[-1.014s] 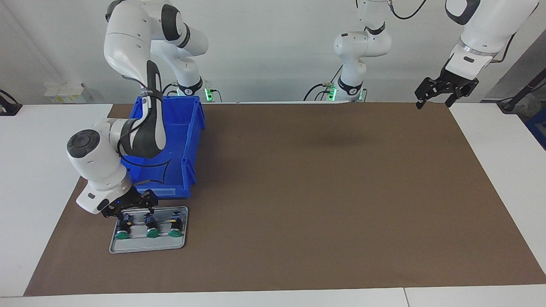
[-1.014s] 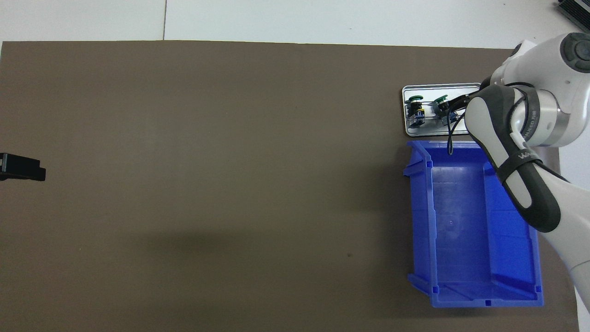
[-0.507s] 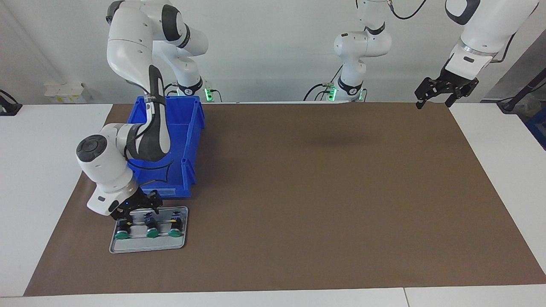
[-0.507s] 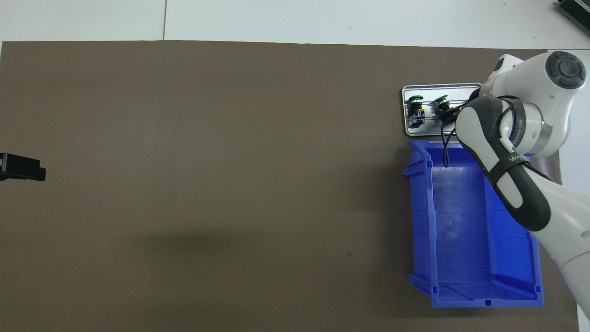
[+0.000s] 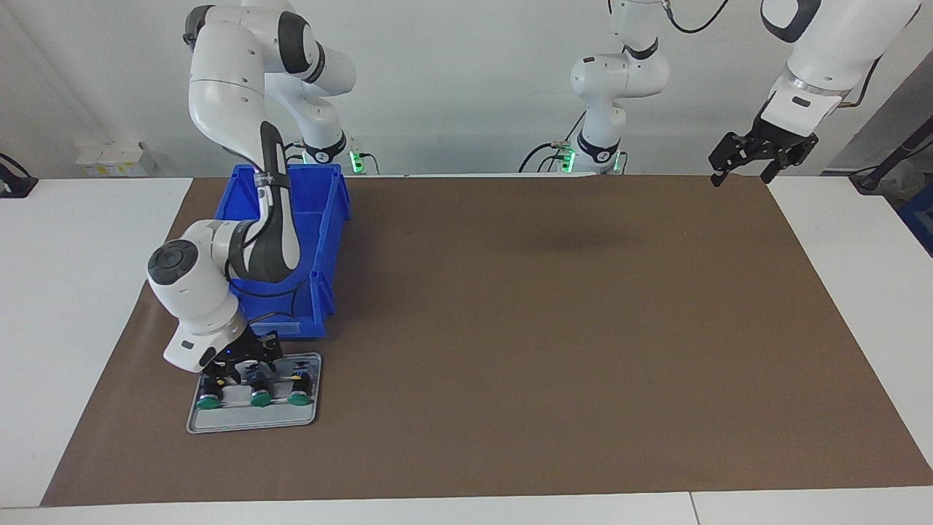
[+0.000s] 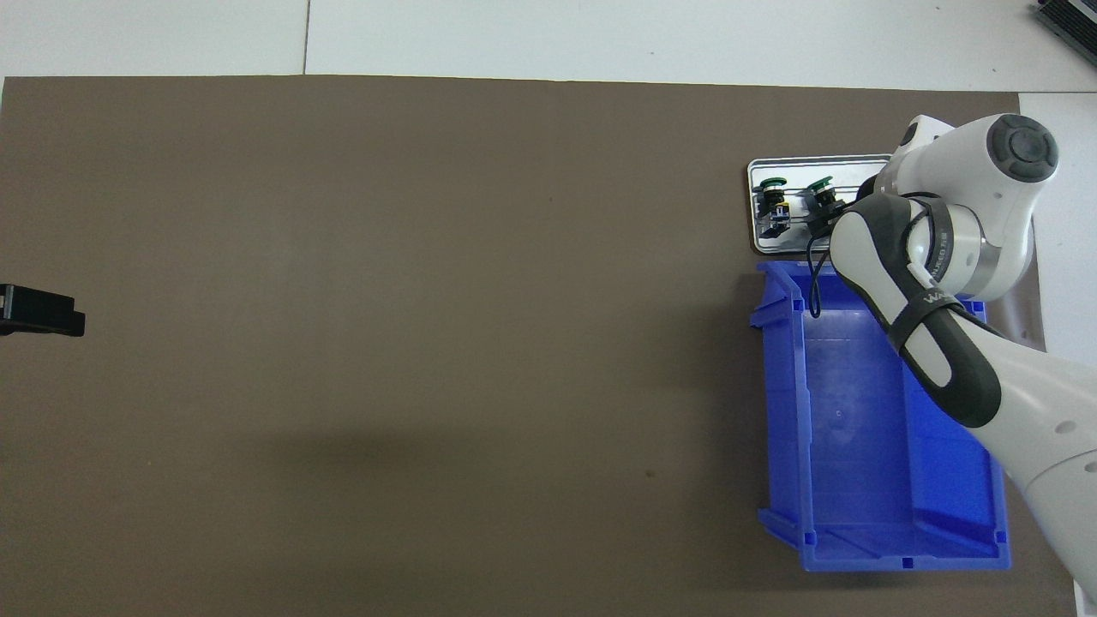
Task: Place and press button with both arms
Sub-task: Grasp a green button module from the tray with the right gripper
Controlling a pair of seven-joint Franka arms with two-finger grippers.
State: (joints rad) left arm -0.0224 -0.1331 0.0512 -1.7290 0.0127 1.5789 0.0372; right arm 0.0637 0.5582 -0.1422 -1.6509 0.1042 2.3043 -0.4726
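Note:
Three buttons with green caps lie in a row on a flat silver tray (image 5: 248,420): one toward the right arm's end (image 5: 210,402), a middle one (image 5: 259,399) and a third (image 5: 297,398). My right gripper (image 5: 243,362) hangs low over the tray, just above the black bodies of the first two buttons. In the overhead view two buttons (image 6: 774,182) (image 6: 823,184) show on the tray (image 6: 765,244); the right arm covers the third and the gripper. My left gripper (image 5: 758,162) waits raised at the left arm's end, its fingers spread and empty.
A blue open bin (image 5: 329,219) stands on the brown mat right beside the tray, nearer to the robots; it looks empty in the overhead view (image 6: 857,428). The right arm reaches over the bin. White table borders the mat.
My right gripper has come down closer to the buttons. The left arm has not moved.

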